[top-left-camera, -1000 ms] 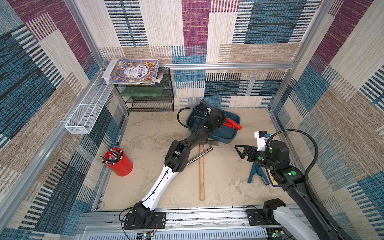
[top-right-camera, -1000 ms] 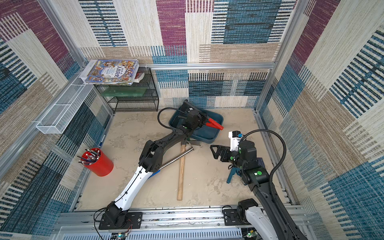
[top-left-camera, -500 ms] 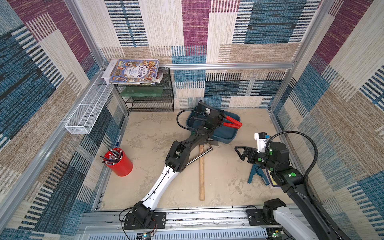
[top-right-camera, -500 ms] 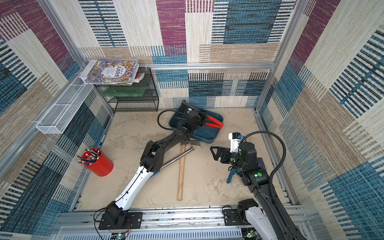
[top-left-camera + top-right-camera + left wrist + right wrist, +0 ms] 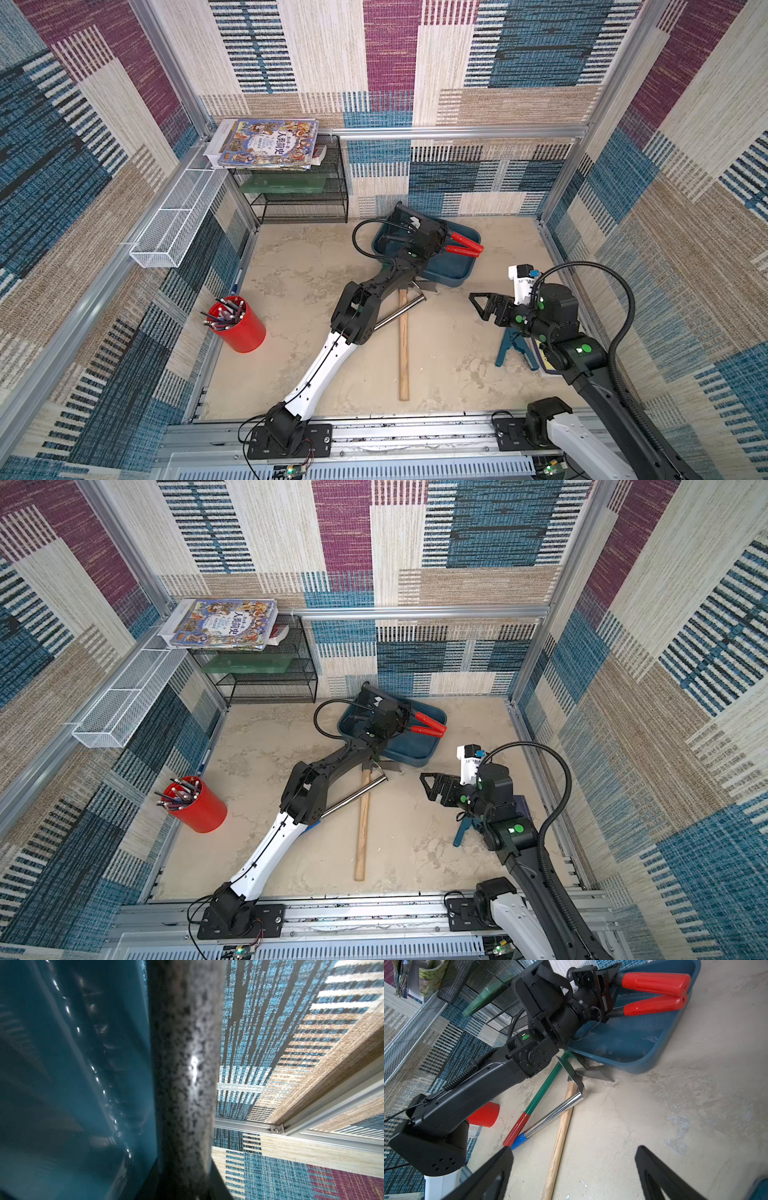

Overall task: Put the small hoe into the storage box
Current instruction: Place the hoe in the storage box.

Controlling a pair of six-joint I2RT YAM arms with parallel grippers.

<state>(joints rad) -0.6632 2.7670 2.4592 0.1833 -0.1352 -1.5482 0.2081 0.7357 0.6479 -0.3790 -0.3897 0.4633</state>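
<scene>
Hoe (image 5: 402, 345) just lies on the floor (image 5: 457, 357), head at 6 o'clock of storage box (image 5: 451, 266). Left gripper (image 5: 445, 243) pinches red-handled tool (image 5: 467, 246) over it; right gripper (image 5: 478, 305), 4 o'clock, jaws spread.

Book (image 5: 269, 143) cover, flat atop black rack (image 5: 299, 195), well apart from left claw (image 5: 445, 245), off toward back-left corner: large dark blue Chinese title, seemingly 人类简史. Title shows in both top views. Smaller print around title and along cover edges: too small to read. White marks on left claw's wrist housing: shapes only, no letters.
</scene>
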